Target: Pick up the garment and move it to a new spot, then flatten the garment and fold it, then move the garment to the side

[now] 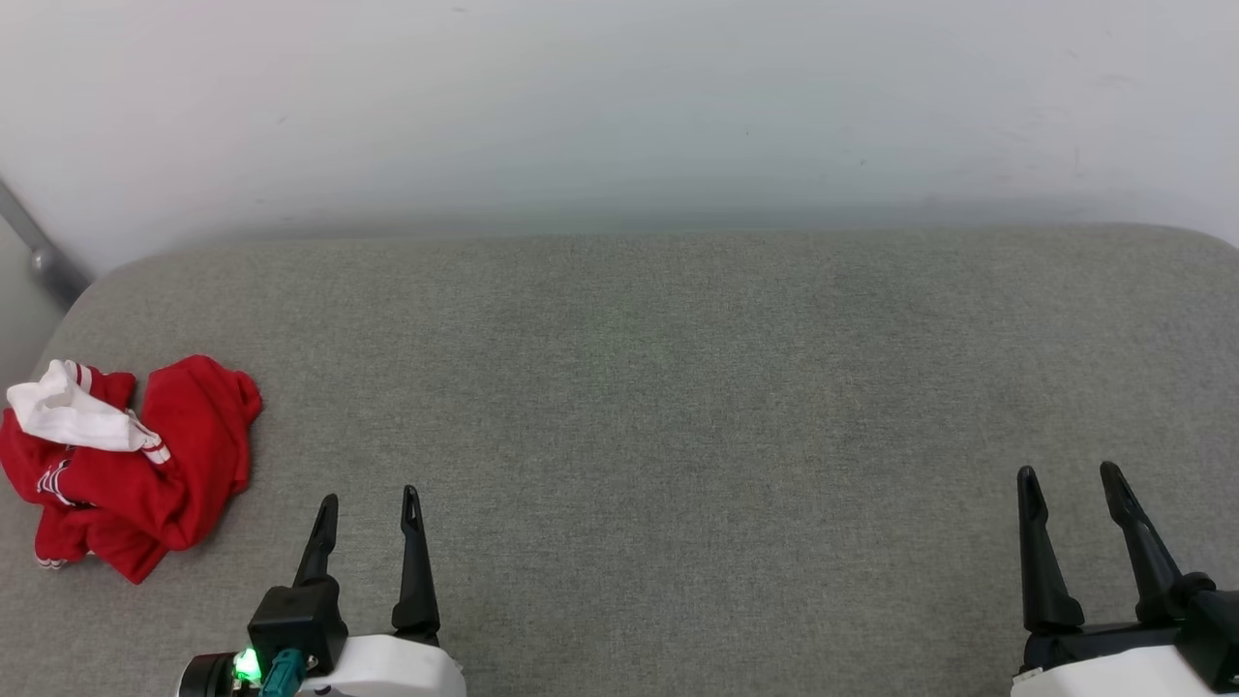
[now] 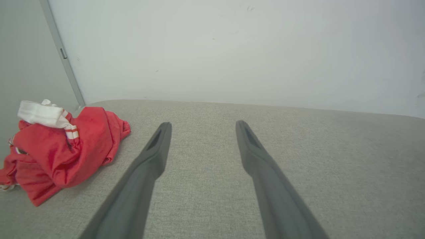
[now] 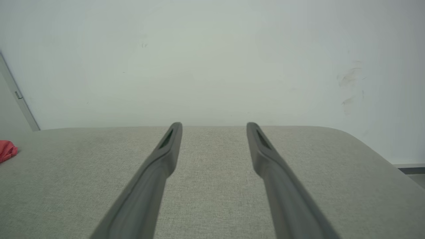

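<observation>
Garment (image 1: 135,465): crumpled red heap, white sleeve on top, at left end of grey cushion (image 1: 678,387). Left gripper (image 1: 369,499): over cushion's near edge, toward left end, fingers wide apart, holding nothing. Right gripper (image 1: 1070,472): over cushion's near edge at right end, wide apart, empty. Head view gets both grippers together. Left wrist view gets whole heap. Right wrist view gets small red bit at cushion's left side.

We have wide open room across the grey cushion (image 1: 678,387), from the middle out to its right edge. One obstacle lies on it: the crumpled shirt (image 1: 145,465), heaped near the far left edge. The wall (image 1: 619,97) closes the back, and a metal post (image 1: 44,257) stands in the left corner.
</observation>
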### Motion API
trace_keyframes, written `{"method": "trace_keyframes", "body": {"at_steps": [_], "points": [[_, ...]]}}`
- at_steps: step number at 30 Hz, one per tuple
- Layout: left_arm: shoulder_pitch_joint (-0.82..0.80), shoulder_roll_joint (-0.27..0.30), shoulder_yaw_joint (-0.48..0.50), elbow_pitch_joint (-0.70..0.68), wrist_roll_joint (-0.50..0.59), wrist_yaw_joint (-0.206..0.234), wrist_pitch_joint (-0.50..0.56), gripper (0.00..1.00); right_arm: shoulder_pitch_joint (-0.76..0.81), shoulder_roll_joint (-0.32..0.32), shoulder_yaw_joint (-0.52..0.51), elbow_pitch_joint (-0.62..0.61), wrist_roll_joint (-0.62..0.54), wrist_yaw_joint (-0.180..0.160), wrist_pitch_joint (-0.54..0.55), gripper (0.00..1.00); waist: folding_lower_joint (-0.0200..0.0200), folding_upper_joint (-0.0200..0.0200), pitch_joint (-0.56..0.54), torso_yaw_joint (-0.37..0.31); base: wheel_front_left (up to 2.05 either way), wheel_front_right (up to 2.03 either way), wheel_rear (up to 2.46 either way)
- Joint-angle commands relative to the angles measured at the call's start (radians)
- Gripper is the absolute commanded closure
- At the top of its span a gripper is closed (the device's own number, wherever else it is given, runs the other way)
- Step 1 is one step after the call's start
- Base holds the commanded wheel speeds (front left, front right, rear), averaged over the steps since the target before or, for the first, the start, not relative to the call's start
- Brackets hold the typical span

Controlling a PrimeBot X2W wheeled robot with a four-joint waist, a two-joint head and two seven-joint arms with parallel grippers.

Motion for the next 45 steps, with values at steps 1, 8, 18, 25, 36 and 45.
{"method": "trace_keyframes", "body": {"at_steps": [1, 8, 18, 25, 36, 45], "points": [[0.01, -0.006, 0.007, -0.002, 0.023, -0.007, -0.011, 0.0, 0.014, 0.002, 0.0, -0.007, -0.018, 0.0, -0.009, 0.0, 0.0, 0.0, 0.0, 0.0, 0.0, 0.0, 0.0], [0.014, -0.017, 0.021, -0.003, 0.068, -0.022, -0.024, 0.0, 0.017, 0.002, 0.001, -0.002, -0.036, 0.0, -0.022, 0.0, 0.0, 0.0, 0.002, 0.001, 0.0, 0.0, 0.0], [0.022, -0.027, 0.037, 0.001, 0.101, -0.038, -0.032, 0.0, 0.024, 0.002, 0.006, 0.012, -0.013, 0.0, -0.031, 0.0, 0.0, 0.0, 0.001, 0.001, 0.0, 0.0, 0.0], [0.022, -0.029, 0.039, 0.008, 0.099, -0.044, -0.032, 0.0, 0.029, 0.002, 0.008, 0.021, 0.007, 0.0, -0.031, 0.0, 0.0, 0.0, 0.002, 0.002, 0.0, 0.0, 0.0], [0.005, -0.03, 0.033, 0.018, 0.088, -0.034, -0.032, 0.0, 0.031, 0.002, 0.012, 0.016, 0.001, 0.0, -0.031, 0.0, 0.0, 0.0, 0.002, 0.034, 0.0, 0.0, 0.0], [-0.006, -0.03, 0.039, 0.018, 0.075, -0.02, -0.032, 0.0, 0.035, 0.002, 0.018, 0.0, -0.016, 0.0, -0.031, 0.0, 0.0, 0.0, 0.008, 0.148, 0.0, 0.0, 0.0]]}}
